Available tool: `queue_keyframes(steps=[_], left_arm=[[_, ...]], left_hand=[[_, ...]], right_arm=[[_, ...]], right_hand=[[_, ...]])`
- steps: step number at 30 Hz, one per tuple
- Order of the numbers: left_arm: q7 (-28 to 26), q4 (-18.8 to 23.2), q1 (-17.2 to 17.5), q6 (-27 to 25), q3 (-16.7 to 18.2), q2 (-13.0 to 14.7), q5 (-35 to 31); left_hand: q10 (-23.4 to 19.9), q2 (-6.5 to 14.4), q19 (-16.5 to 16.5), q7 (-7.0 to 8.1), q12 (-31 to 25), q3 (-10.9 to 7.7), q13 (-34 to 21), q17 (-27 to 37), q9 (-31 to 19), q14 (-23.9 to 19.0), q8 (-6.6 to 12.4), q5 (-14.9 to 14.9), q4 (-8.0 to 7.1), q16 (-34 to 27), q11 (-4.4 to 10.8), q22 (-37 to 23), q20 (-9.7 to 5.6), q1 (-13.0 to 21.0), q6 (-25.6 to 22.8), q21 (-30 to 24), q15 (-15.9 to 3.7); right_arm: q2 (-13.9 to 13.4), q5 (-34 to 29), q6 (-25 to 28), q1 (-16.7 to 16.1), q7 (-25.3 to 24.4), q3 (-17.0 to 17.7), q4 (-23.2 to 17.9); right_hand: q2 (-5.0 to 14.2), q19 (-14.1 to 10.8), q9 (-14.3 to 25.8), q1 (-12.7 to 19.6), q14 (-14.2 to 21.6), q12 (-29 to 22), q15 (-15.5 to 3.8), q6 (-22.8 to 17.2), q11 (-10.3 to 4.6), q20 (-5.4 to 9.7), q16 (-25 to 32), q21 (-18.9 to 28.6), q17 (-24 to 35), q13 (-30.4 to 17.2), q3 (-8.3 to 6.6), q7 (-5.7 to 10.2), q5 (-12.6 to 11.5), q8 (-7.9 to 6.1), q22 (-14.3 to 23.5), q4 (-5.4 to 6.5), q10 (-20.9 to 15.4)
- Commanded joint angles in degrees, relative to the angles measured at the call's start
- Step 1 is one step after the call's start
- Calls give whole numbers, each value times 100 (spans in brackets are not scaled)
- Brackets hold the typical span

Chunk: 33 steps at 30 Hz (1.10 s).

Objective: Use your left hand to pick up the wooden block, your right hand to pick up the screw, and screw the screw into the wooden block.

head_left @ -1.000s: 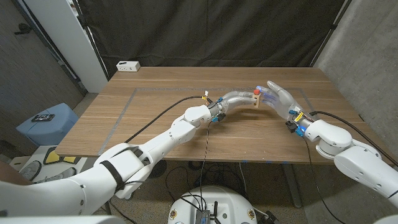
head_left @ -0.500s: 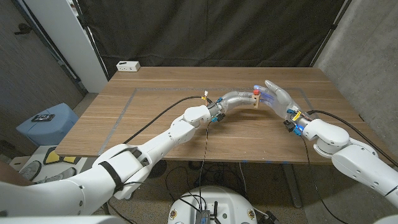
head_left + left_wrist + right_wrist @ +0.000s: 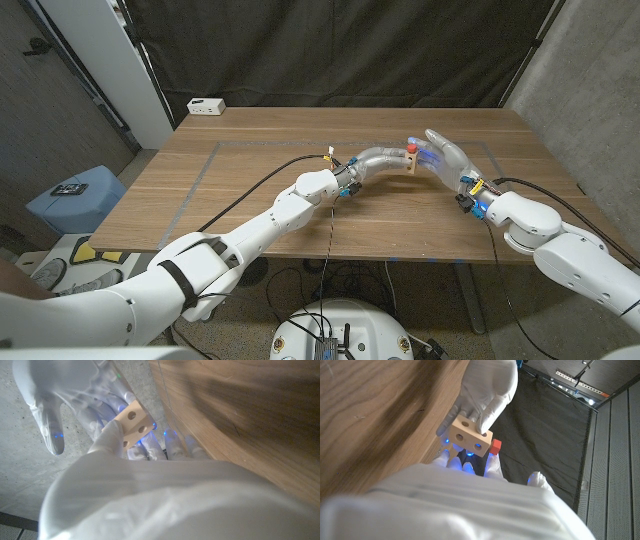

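Note:
My left hand [image 3: 380, 157] holds the pale wooden block [image 3: 411, 163] up over the middle of the table, fingers wrapped round its end. The block [image 3: 131, 421] has round holes in its side. A red screw [image 3: 412, 148] stands in the top of the block [image 3: 470, 437], its red head [image 3: 494, 447] at the far edge. My right hand [image 3: 447, 157] comes in from the right and is open close beside the block and screw, its fingers spread upward. In the right wrist view my left hand [image 3: 487, 390] grips the block from behind.
The wooden table [image 3: 250, 200] has a taped rectangle outline [image 3: 205, 170] across most of its width. A white power strip [image 3: 206, 105] lies at the far left corner. Black cables [image 3: 260, 185] run along both arms. A dark curtain hangs behind the table.
My right hand and wrist have shifted slightly left toward the block. The left hand, block and screw stay where they were.

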State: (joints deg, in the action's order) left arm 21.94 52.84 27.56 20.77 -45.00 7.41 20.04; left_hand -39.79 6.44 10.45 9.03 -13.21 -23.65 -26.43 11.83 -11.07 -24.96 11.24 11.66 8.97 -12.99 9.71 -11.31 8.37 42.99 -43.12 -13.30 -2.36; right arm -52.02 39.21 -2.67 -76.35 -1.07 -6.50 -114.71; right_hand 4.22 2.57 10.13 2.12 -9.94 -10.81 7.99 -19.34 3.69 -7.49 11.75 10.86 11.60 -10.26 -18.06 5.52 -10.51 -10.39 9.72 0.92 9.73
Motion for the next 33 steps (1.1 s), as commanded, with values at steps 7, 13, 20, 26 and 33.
queue_keyframes(steps=[7,13,20,26,33], left_arm=[[-1,-25,-1,5,-2,-15,15],[24,-96,-29,33,-6,-44,16],[41,-153,-50,55,-5,-67,17],[42,-173,-52,51,2,-77,27],[56,-211,-68,56,8,-89,33]], left_hand=[[-13,55,35,-140,-10,-62,-15,25,-31,-50,38,31,-22,-36,-15,-10,35,-10,-187,-40,-103],[-20,55,37,-135,-13,-63,-15,24,-31,-45,35,32,-20,-34,-16,-10,37,-9,-180,-41,-95],[-16,52,38,-133,-11,-64,-15,23,-31,-50,38,31,-20,-35,-4,-10,33,-12,-186,-42,-102],[-26,50,37,-132,-15,-66,-15,22,-31,-47,39,32,-19,-33,-8,-11,27,-14,-190,-41,-108],[-17,54,37,-142,-12,-68,-15,23,-31,-45,38,32,-20,-33,-14,-11,31,-15,-187,-41,-100]], right_arm=[[-30,8,-25,-166,-111,97,-110],[-37,3,-14,-261,-176,166,-166],[-32,1,1,-348,-219,229,-225],[-47,8,44,-406,-231,286,-277],[-56,24,102,-483,-248,352,-337]], right_hand=[[24,11,12,1,-799,-36,-5,-110,11,-7,69,30,5,-24,5,-15,-39,-29,15,64,391],[10,1,11,12,-786,-35,-5,-136,11,-7,66,32,1,-23,6,-30,-39,-37,15,54,390],[5,-6,12,23,-767,-37,0,-176,11,-7,60,31,-2,-22,4,-25,-41,-44,14,46,380],[2,-12,12,30,-762,-42,-1,-223,10,-6,56,31,-3,-22,1,-19,-42,-59,14,42,363],[0,-21,14,32,-747,-46,-8,-348,7,-2,53,32,-3,-21,0,-76,-43,-98,14,42,343]])
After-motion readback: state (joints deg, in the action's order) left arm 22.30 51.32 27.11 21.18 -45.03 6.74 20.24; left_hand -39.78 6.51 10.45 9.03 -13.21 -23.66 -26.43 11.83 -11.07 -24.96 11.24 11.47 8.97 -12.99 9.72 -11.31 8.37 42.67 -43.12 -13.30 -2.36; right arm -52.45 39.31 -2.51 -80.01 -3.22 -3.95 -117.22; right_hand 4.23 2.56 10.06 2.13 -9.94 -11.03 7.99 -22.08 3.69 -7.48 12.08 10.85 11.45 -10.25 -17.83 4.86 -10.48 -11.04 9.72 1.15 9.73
